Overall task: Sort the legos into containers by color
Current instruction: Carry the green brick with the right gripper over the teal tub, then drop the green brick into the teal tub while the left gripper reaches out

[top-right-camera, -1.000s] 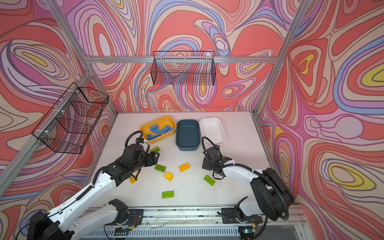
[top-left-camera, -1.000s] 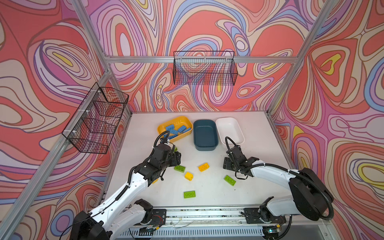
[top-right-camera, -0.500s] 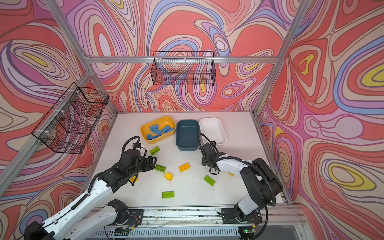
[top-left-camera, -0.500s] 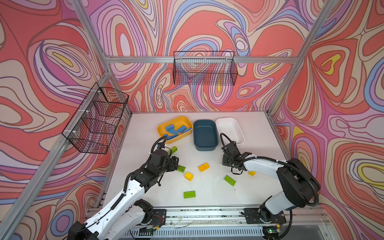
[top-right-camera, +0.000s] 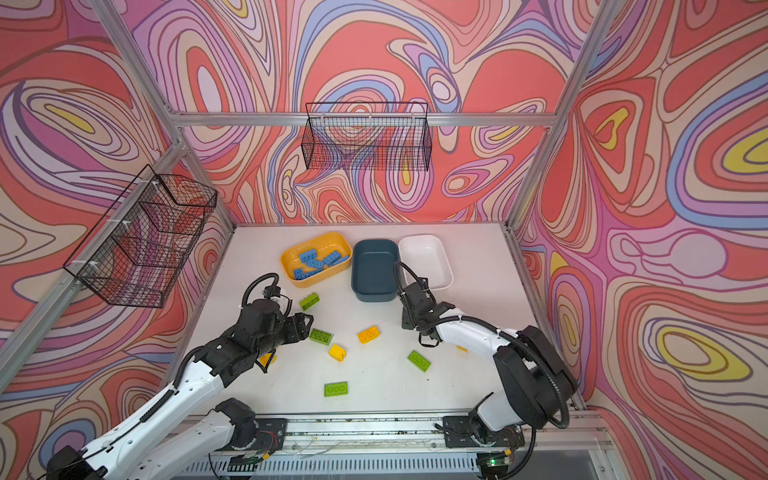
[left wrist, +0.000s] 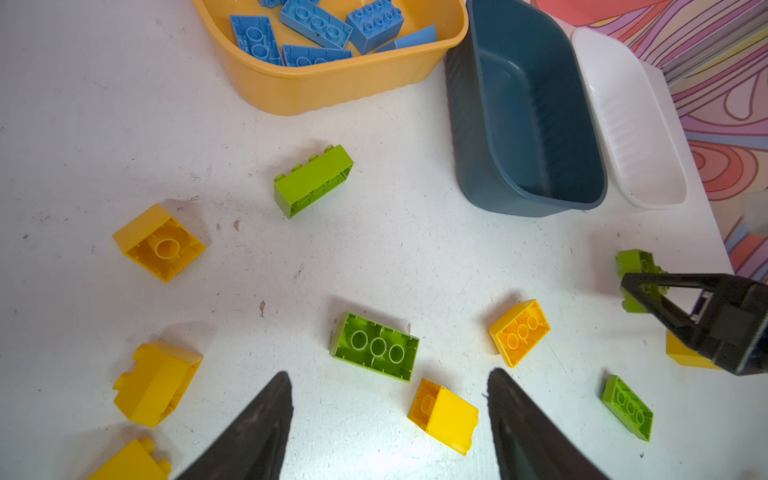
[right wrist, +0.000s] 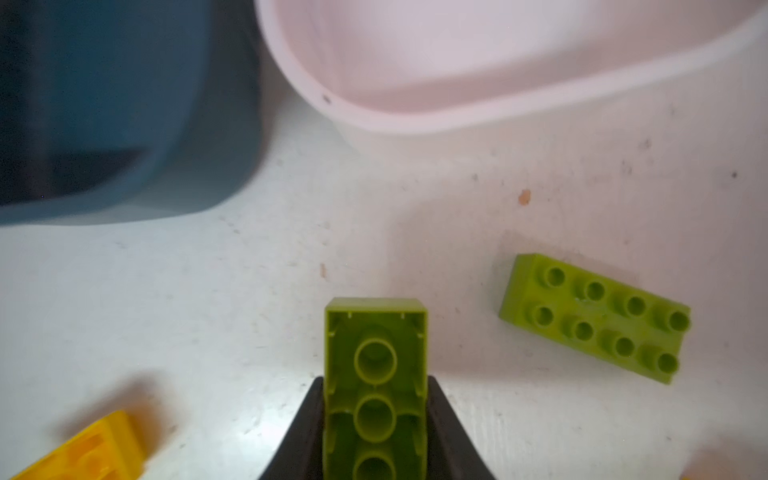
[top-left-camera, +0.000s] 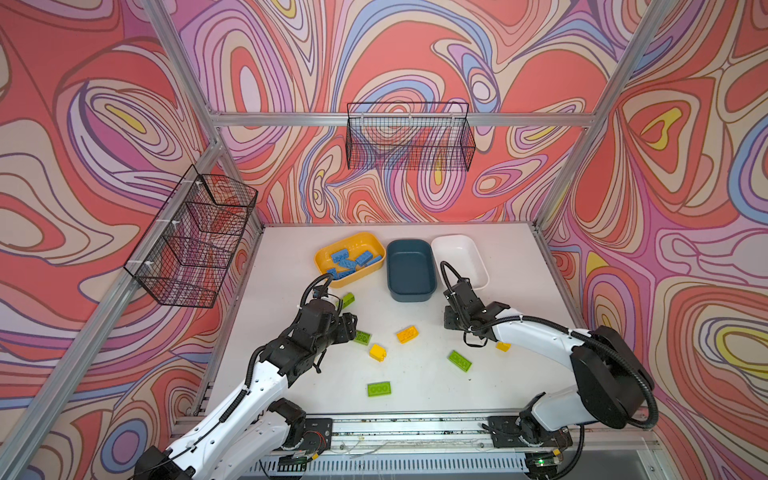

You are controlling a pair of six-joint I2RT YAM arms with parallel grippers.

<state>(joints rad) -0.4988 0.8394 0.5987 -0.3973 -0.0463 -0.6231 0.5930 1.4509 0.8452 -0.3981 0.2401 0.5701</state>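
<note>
My right gripper point(right wrist: 375, 380) is shut on a lime green lego point(right wrist: 375, 332), hollow underside toward the camera, just above the table in front of the teal container point(top-left-camera: 410, 270) and white container point(top-left-camera: 457, 257), both bare inside. In a top view that gripper point(top-left-camera: 451, 322) sits low by the teal container's near corner. The yellow container point(top-left-camera: 360, 236) holds several blue legos point(top-left-camera: 351, 262). My left gripper point(left wrist: 388, 374) hangs open over the table, with a green lego point(left wrist: 376, 347) and a yellow lego point(left wrist: 444, 415) just ahead of its fingertips.
Loose legos lie on the white table: green ones point(top-left-camera: 346, 299), point(top-left-camera: 459, 360), point(top-left-camera: 379, 389), point(right wrist: 594, 318) and yellow ones point(top-left-camera: 407, 334), point(top-left-camera: 503, 346), point(left wrist: 160, 243). Black wire baskets point(top-left-camera: 409, 137), point(top-left-camera: 195, 241) hang on the back and left walls.
My right gripper has shut on the green lego and risen slightly. My left arm has drawn back from the yellow container toward the loose legos, still open.
</note>
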